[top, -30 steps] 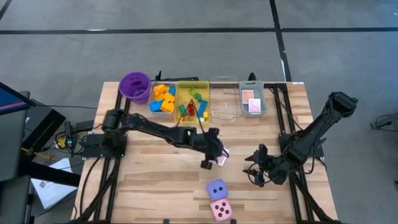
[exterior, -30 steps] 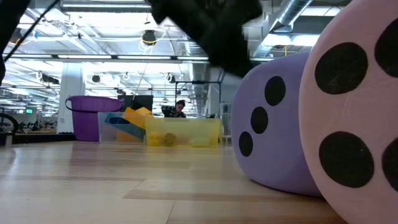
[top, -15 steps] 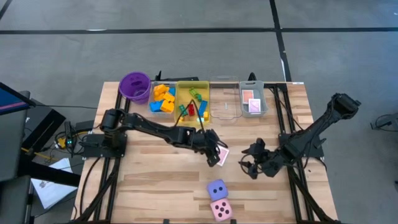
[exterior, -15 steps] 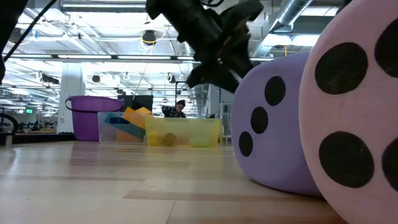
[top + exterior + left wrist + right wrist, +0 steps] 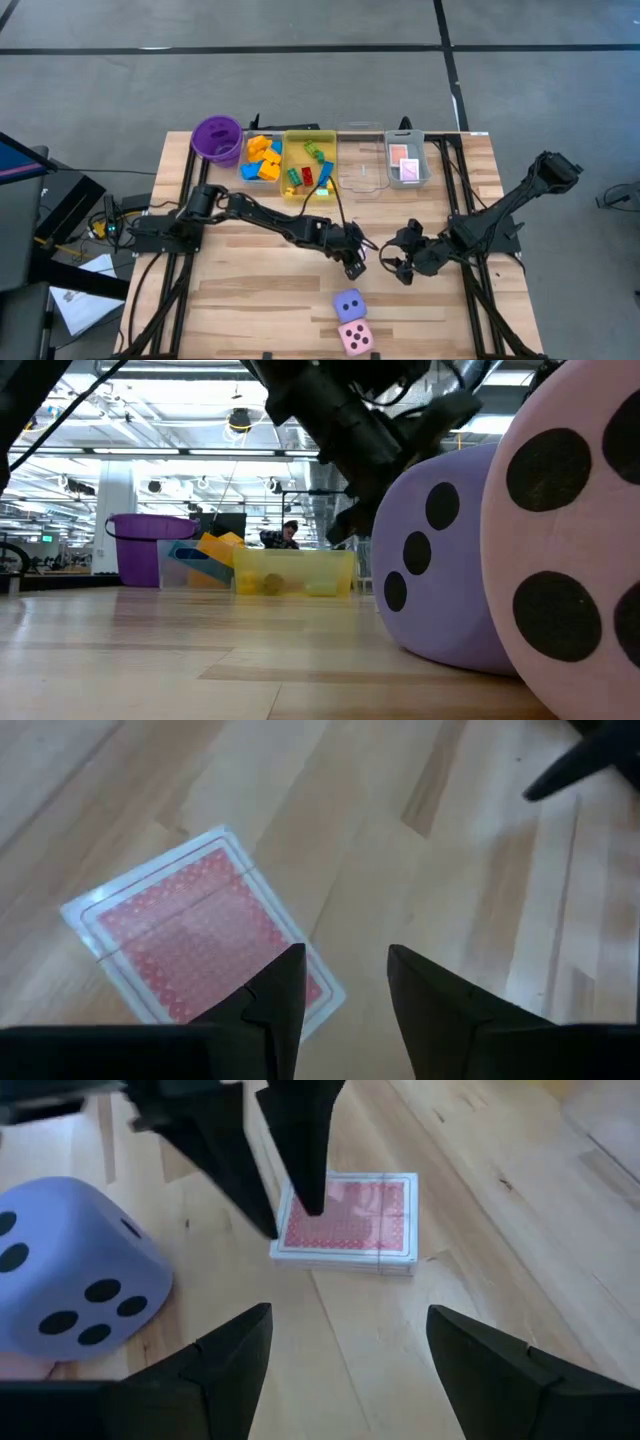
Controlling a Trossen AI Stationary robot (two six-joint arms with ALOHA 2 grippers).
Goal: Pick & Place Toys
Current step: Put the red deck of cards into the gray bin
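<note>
A pink-backed pack of playing cards (image 5: 190,935) (image 5: 350,1225) lies flat on the wooden table, right of its middle. My left gripper (image 5: 353,264) (image 5: 340,955) is open and slants down over the pack's one end, hiding it in the high view. My right gripper (image 5: 395,265) (image 5: 350,1370) hovers open just to the pack's right, facing it, with nothing between its fingers. The purple die (image 5: 348,305) (image 5: 70,1270) and the pink die (image 5: 354,337) rest one behind the other at the near edge. My left gripper has one fingertip (image 5: 315,1202) over the pack's top near one short end (image 5: 300,1230), and the other fingertip (image 5: 265,1220) beside that end. The fingers slant down from the table's left. Whether either one touches the pack, I cannot tell.
Along the far edge stand a purple cup (image 5: 217,138), a clear tray (image 5: 246,158) of bricks, a yellow tray (image 5: 308,135) of bricks, another clear tray (image 5: 362,172) and a small tray (image 5: 407,178) with cards. Bare wood lies to the near left.
My left gripper has gone down onto the card pack's place, rolling about its own axis on the way. My right gripper has swung toward the table's left, closer to the pack. The pack has stayed where it lay.
</note>
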